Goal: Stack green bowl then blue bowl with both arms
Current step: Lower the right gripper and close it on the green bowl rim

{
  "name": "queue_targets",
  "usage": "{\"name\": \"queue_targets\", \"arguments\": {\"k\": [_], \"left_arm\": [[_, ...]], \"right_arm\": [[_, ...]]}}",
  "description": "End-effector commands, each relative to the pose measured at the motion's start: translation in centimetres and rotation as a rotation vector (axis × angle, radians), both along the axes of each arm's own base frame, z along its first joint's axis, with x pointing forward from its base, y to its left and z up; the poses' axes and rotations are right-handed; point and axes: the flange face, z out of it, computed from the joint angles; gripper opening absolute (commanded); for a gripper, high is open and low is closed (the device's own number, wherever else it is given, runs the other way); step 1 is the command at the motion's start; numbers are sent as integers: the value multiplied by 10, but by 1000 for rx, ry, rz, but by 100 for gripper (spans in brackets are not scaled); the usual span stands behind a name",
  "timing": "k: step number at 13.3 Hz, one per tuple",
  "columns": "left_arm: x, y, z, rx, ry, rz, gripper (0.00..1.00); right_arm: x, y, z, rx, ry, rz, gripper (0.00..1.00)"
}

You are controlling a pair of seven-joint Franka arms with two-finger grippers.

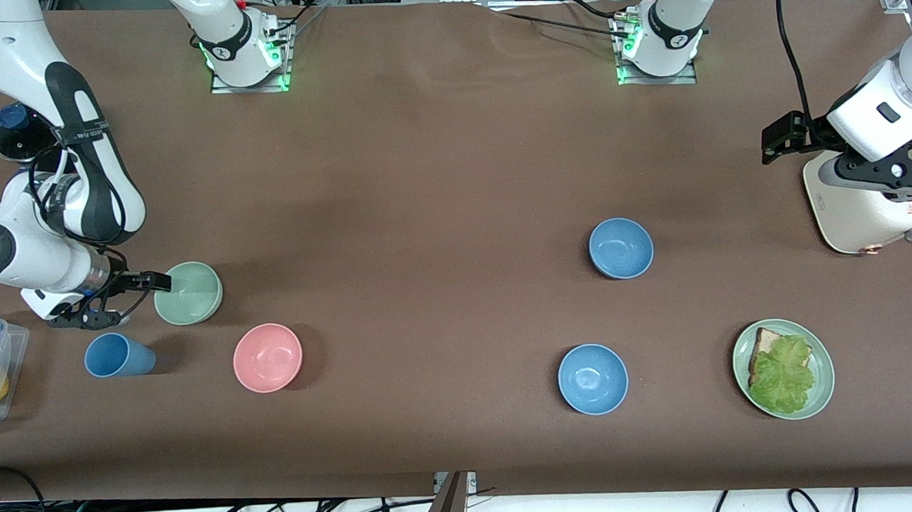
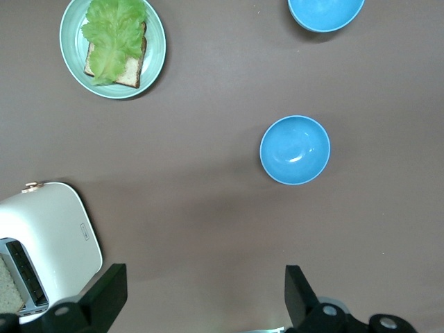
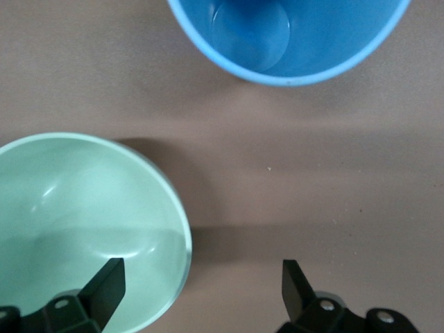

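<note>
Green bowl: the green bowl (image 1: 188, 293) sits upright and empty on the table (image 1: 437, 172) toward the right arm's end, directly under the right gripper (image 1: 136, 294).
Right gripper: jaws spread wide and straddling the bowl's rim, one finger (image 3: 104, 288) over the inside, the other over bare table just outside the wall; nothing is pinched yet.
Handling, judged: a light, rigid, glossy bowl with a thin wall; smooth enough to slide if nudged. The rim wall between the fingers looks the right place to grip, closed squarely so the bowl does not tip.
Beside the right gripper: a blue cup (image 1: 118, 355) near it, a pink bowl (image 1: 267, 357) a little farther out.
Blue bowl: the blue bowl (image 1: 620, 248) stands upright and empty, well apart from the right gripper, toward the left arm's end; a brighter blue bowl (image 1: 593, 378) lies nearer the front camera.
Left gripper: the left gripper (image 2: 201, 295) waits high, jaws spread and empty, over bare table beside a toaster (image 1: 866, 207).
Also present: a plate with sandwich (image 1: 783, 369).
</note>
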Motion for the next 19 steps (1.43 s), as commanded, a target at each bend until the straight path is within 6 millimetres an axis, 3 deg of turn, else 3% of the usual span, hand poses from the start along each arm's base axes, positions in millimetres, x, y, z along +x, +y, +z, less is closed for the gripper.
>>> {"name": "queue_targets", "arguments": {"k": [1, 4, 5, 10, 12, 17, 19], "left_arm": [[3, 2, 6, 10, 3, -15, 100], [3, 2, 6, 10, 3, -15, 100], [3, 2, 6, 8, 1, -15, 100], [3, 2, 6, 9, 3, -15, 100], [3, 2, 6, 10, 3, -15, 100], [3, 2, 6, 9, 3, -15, 100], [3, 2, 6, 9, 3, -15, 100]], "right_arm": [[-2, -2, -10, 17, -25, 8, 100], [-3, -1, -13, 25, -22, 0, 98], [-3, -1, -16, 33, -21, -10, 92], [-3, 5, -19, 40, -14, -5, 20], [-2, 8, -18, 41, -11, -1, 3], [-1, 13, -15, 44, -14, 1, 0], [1, 21, 4, 52, -19, 8, 0]]}}
